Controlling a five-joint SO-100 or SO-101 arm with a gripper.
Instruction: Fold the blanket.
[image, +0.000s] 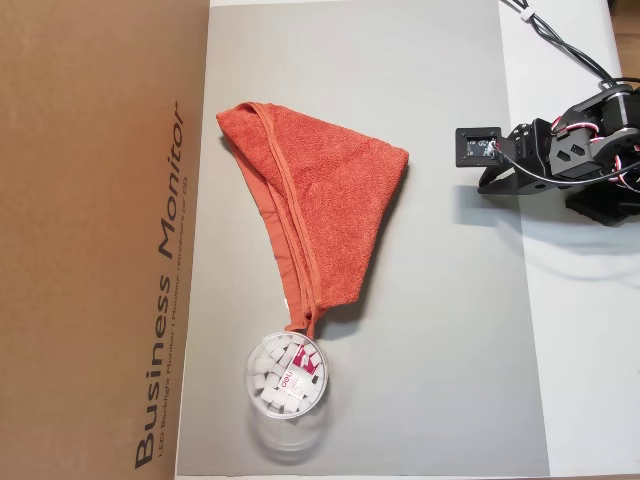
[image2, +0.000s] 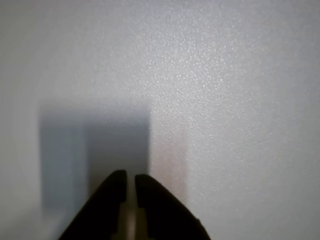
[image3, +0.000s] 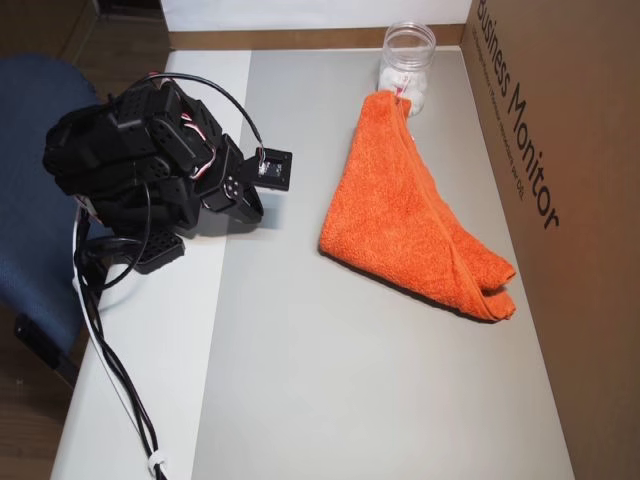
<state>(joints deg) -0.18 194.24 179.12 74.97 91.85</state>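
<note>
The blanket (image: 325, 205) lies on the grey mat (image: 450, 350) that covers the table (image: 590, 350), already doubled over into a rough triangle: in an overhead view one hemmed band runs diagonally down its left side, with a second layer showing beneath it, and the narrow tip reaches down to a clear plastic jar (image: 285, 377) filled with small white pieces, touching or overlapping its rim. In the other overhead view (image3: 410, 215) the same shape shows two thick layers stacked at the near corner, beside the brown cardboard box (image3: 570, 200). So one diagonal fold looks finished, though the edges do not line up neatly and the tip sits on the jar. Whether a second fold is wanted cannot be told from the task words alone; if so, it remains to be done. The arm (image3: 140, 165) sits drawn back at the mat's edge, well apart from the blanket. In the wrist view the end effector (image2: 130, 182) points at bare mat with its two tips almost together, only a sliver of gap between them, and nothing held.
</note>
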